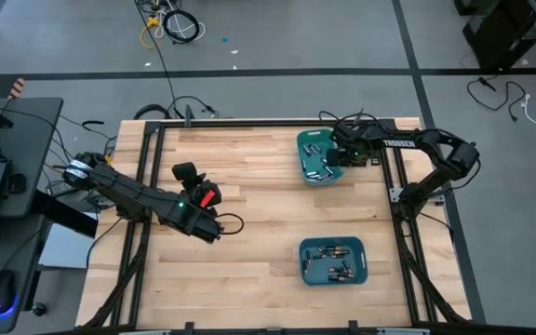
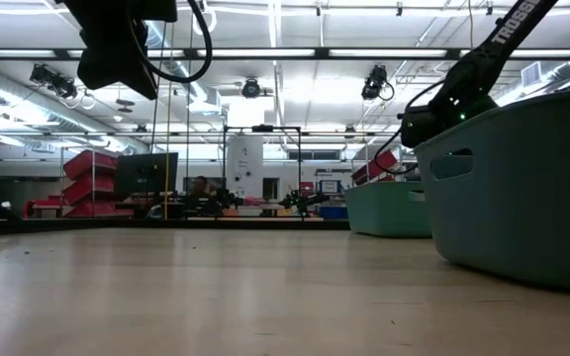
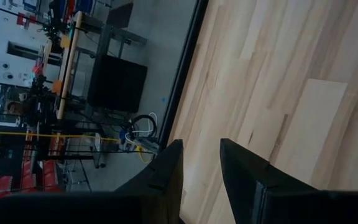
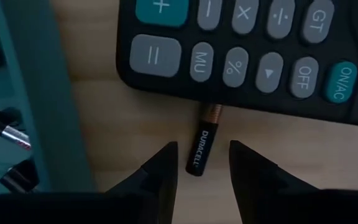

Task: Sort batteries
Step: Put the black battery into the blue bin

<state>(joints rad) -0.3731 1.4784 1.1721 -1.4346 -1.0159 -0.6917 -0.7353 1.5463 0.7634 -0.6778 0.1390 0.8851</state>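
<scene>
In the right wrist view a black battery point(image 4: 201, 142) with a copper end lies on its side on the wood, that end against the edge of a black calculator point(image 4: 247, 43). My right gripper point(image 4: 202, 147) is open, one finger on either side of the battery and clear of it. In the high view the right gripper point(image 1: 347, 154) is beside the far teal bin point(image 1: 316, 158), which holds several batteries point(image 4: 5, 134). The near teal bin point(image 1: 333, 261) also holds several. My left gripper point(image 1: 186, 173) waits open over bare wood at the table's left.
The far bin's teal wall point(image 4: 36, 93) stands close beside the right gripper's finger. The calculator lies just beyond the battery. Bare wood spans the table's middle between the arms point(image 1: 259, 214). In the low view the near bin point(image 2: 522, 188) fills the right side.
</scene>
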